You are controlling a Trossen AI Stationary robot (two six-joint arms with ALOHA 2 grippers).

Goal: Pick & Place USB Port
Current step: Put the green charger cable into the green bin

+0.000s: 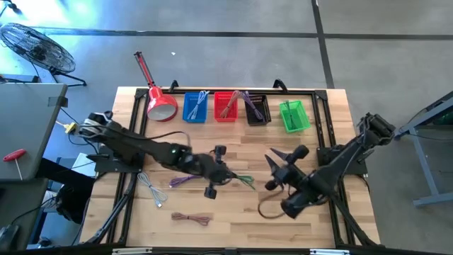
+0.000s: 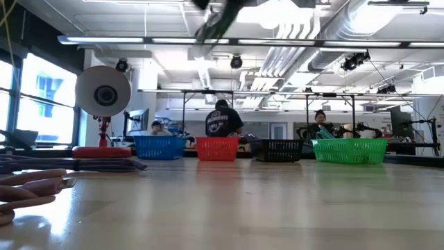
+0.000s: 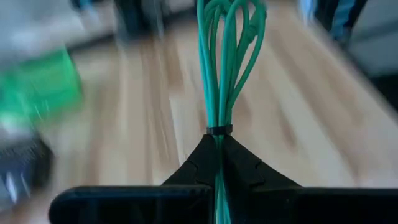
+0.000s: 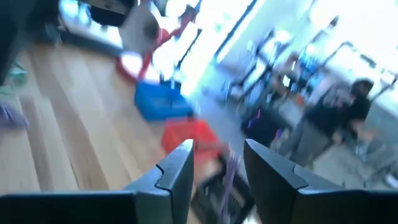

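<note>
My left gripper [image 1: 225,172] is over the middle of the table, shut on a green cable bundle [image 1: 244,180] whose loops [image 3: 229,43] reach out beyond the fingers. In the low view the bundle [image 2: 218,21] shows high above the table top. My right gripper [image 1: 287,157] is open and empty to the right of it, pointing toward the far baskets; its fingers [image 4: 177,171] have nothing between them. A purple cable bundle [image 1: 182,182] lies on the table under my left arm. My left gripper pinches the green bundle between its two shut fingers just behind the black tie [image 3: 219,130] that binds the strands. The fingers lie along the bundle. The loops stick out past the fingertips and the bundle is lifted clear of the table.
Blue [image 1: 196,108], red [image 1: 226,106], black [image 1: 256,110] and green [image 1: 294,115] baskets stand in a row along the far edge, with a red lamp [image 1: 161,103] at their left. A white cable [image 1: 152,190] and brown cables [image 1: 191,217] [image 1: 265,207] lie near the front.
</note>
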